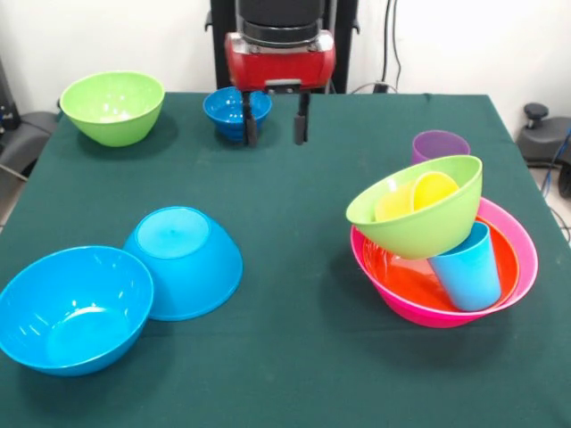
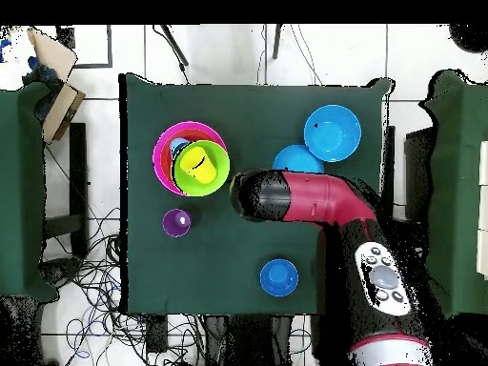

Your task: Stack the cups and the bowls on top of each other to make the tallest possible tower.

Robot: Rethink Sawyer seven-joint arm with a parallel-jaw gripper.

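Lime green bowl (image 1: 419, 217) sits tilted on light blue cup (image 1: 467, 267) at 3 o'clock; any nudge topples it. My claw (image 1: 276, 120) hangs released, empty.

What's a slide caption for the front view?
Open gripper hangs empty above the table's middle; a lime green bowl holding the yellow cup tilts in the pink bowl.

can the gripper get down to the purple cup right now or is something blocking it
Probably yes. The purple cup stands upright on its own on the cloth, just behind the pink bowl stack, with open space above it. The gripper hangs open and empty above the table's middle.
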